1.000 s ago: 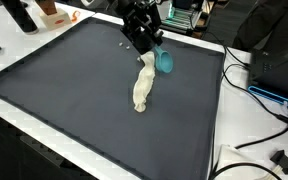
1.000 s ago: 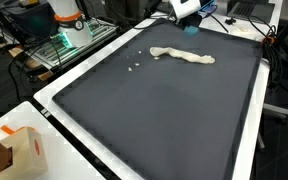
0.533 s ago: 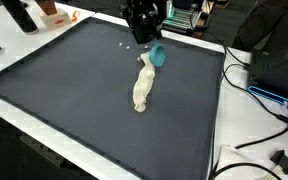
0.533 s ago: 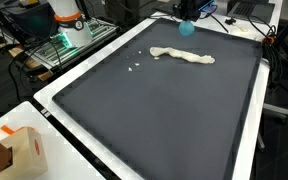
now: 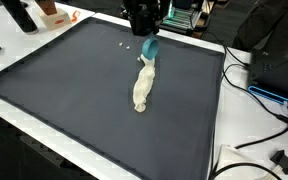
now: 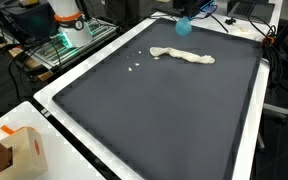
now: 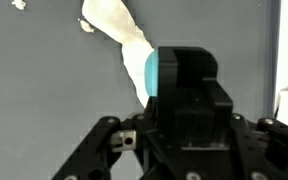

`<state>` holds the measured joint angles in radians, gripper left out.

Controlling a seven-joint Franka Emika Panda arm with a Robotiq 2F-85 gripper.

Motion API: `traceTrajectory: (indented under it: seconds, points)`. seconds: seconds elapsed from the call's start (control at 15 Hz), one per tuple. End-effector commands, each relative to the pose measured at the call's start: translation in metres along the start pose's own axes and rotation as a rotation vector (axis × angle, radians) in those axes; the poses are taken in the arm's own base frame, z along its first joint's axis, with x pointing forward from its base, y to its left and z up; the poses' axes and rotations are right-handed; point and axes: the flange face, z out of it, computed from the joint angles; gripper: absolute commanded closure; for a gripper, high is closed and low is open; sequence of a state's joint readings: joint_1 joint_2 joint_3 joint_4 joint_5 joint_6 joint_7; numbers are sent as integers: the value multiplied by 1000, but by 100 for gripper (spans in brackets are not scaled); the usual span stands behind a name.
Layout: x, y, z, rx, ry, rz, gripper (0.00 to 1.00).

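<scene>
Pincer (image 5: 147, 37) clamps a teal object (image 5: 150, 48), long axis pointing down, near one end of the white dough (image 5: 142, 88).

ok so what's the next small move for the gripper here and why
Probably a small sideways shift over the mat before lowering. The gripper is shut on the teal object, which hangs right by the end of the cream dough; going straight down would likely press it into the dough.

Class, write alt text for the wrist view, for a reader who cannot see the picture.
A black gripper fills the bottom of the picture, shut on a teal object over a dark grey mat. Beyond it, a lumpy strip of white dough lies on the mat and runs toward the top edge.
</scene>
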<state>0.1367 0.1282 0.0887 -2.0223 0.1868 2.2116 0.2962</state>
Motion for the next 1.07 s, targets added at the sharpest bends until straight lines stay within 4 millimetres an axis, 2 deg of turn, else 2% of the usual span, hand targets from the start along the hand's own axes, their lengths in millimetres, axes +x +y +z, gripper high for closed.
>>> traceTrajectory:
  seconds: [0.0, 0.33, 0.4, 1.0]
  points:
    - [3, -9, -9, -70, -19, 13, 75]
    - [5, -17, -18, -126, -26, 12, 75]
    - [4, -13, -16, -85, -17, 6, 50]
    - [5, -15, -16, -97, -22, 5, 50]
